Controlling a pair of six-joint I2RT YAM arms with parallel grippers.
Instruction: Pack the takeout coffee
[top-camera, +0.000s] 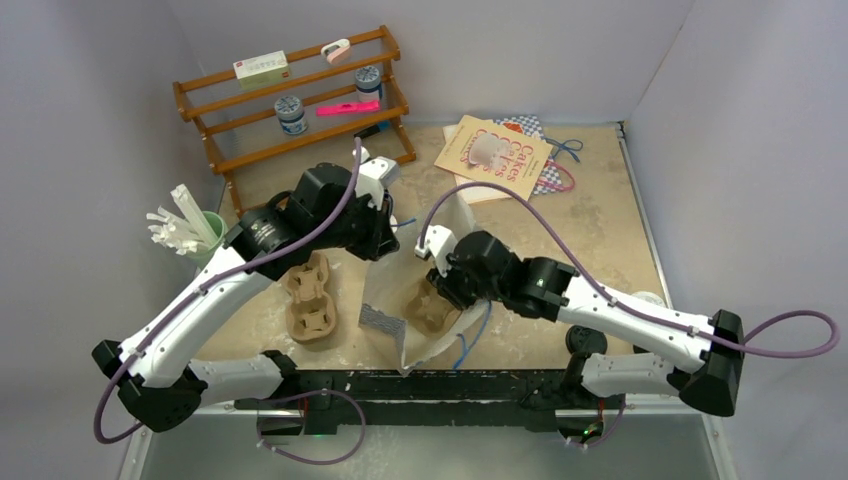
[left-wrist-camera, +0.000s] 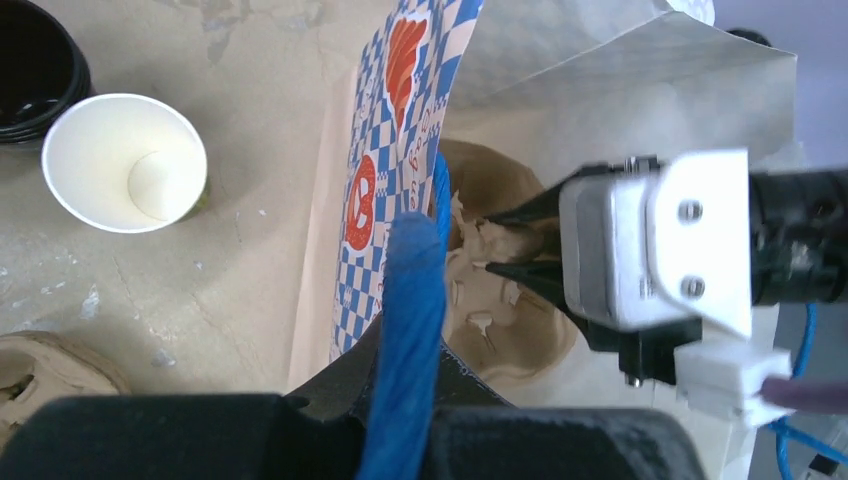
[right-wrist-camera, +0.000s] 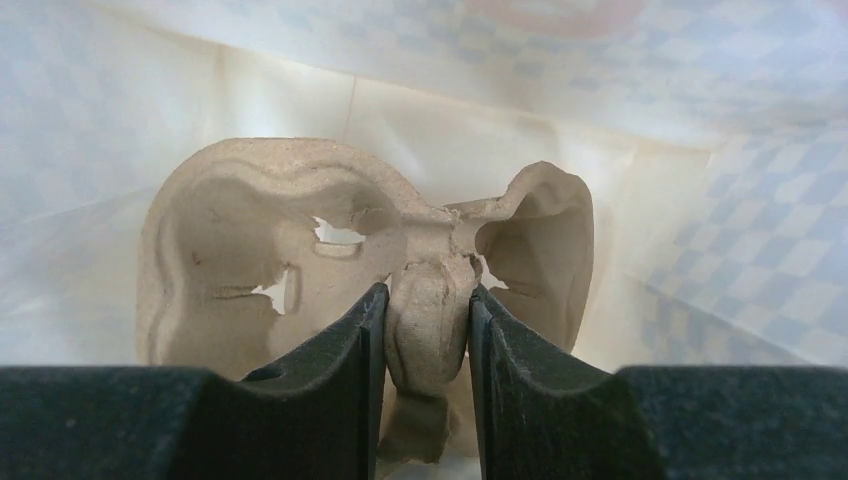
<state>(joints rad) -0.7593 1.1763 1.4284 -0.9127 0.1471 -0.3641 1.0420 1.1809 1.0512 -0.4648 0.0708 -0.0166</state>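
The beige table (top-camera: 600, 230) carries everything. The biggest item on it is the white paper bag with blue-checked print (left-wrist-camera: 600, 90), which stands open-mouthed between the two arms. The left gripper (left-wrist-camera: 400, 395) is clamped tight on the bag's blue rope handle (left-wrist-camera: 415, 270) and holds that side up. The right gripper (right-wrist-camera: 427, 330) reaches down inside the bag, its two fingers on either side of the central ridge of a brown moulded-pulp cup carrier (right-wrist-camera: 250, 230), which sits low in the bag.

The small black disposable paper cup (left-wrist-camera: 30, 60) is outside the bag. It stands on the table, only partly caught at the corner of the left wrist view and touching or just beside a green paper cup with a white inside (left-wrist-camera: 125, 160). Whether it has its lid on cannot be made out.

By this reckoning the task is at an early-to-middle stage. The bag is opened and the carrier is about placed. What is left is fetching the black cup, lidding it if needed, and seating it in the carrier.

Counted, there is one open bag and two pulp carriers, the second carrier (top-camera: 310, 300) lying on the table left of the bag. There is also one black cup and one empty green cup.
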